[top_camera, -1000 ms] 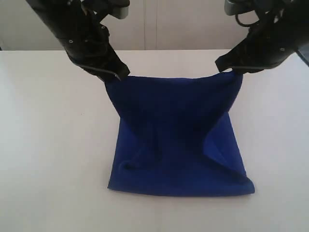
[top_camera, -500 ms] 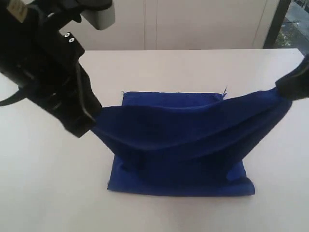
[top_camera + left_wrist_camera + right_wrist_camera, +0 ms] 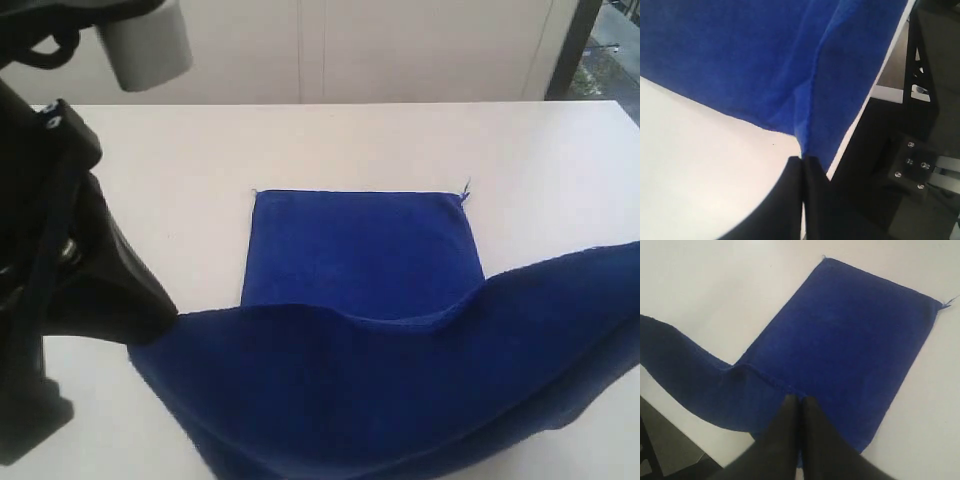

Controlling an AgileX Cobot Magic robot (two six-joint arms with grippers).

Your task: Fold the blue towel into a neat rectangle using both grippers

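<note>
My left gripper (image 3: 168, 318) and right gripper (image 3: 799, 407) are pinched tight on the towel (image 3: 360, 250): its far half lies flat at 12 o'clock, its held edge stretched at 6. I'd carry both corners level and taut (no sag), landing square on the far corners.

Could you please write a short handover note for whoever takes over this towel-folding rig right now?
Left gripper: shut, pinching the edge of the blue towel.
Right gripper: shut on the towel's edge too; it is outside the exterior view.
Towel: the far part lies flat on the white table; the held edge is raised and stretched between the two grippers on the near side.
Done: both grips set, edge lifted.
Left: lay the held edge down squarely, release, check that the rectangle is neat.
</note>
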